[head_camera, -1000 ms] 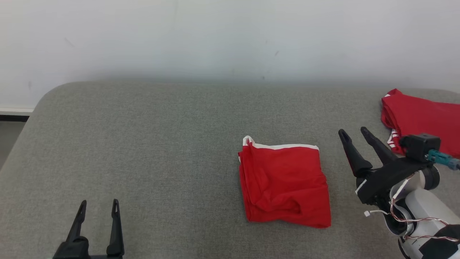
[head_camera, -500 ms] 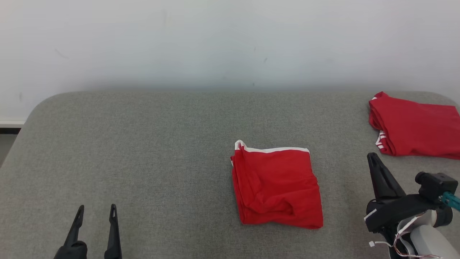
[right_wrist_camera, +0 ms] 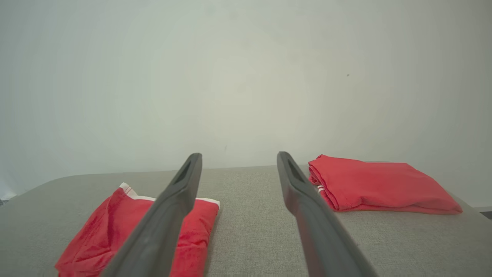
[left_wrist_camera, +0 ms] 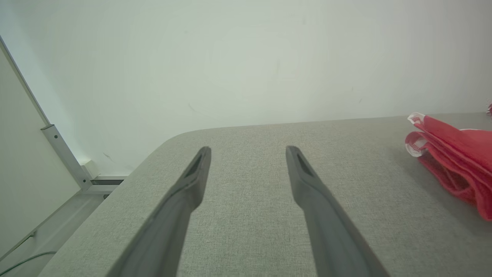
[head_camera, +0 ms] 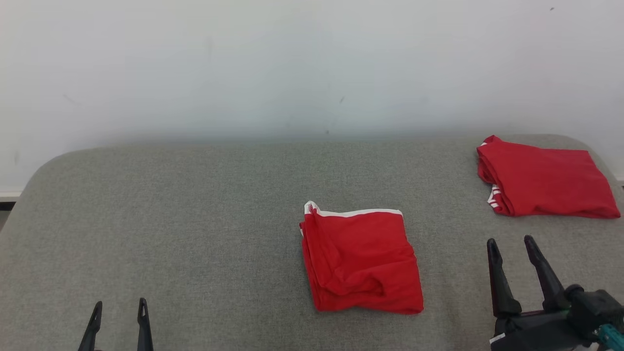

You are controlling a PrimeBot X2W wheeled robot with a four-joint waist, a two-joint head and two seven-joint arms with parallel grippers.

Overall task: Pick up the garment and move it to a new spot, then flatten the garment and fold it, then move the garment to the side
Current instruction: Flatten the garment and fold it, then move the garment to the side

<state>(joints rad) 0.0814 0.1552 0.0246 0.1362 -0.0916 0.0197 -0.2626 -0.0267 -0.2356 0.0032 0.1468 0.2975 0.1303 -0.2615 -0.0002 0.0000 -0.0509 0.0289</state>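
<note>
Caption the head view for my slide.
Folded red garment at the centre of the grey padded surface, second garment far right, left gripper and right gripper open and empty.

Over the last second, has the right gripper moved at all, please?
Yes. The right gripper has drawn back and rightward, away from the centre folded garment.

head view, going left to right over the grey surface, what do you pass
left gripper → folded red garment in the middle → second red garment at the far right
</note>
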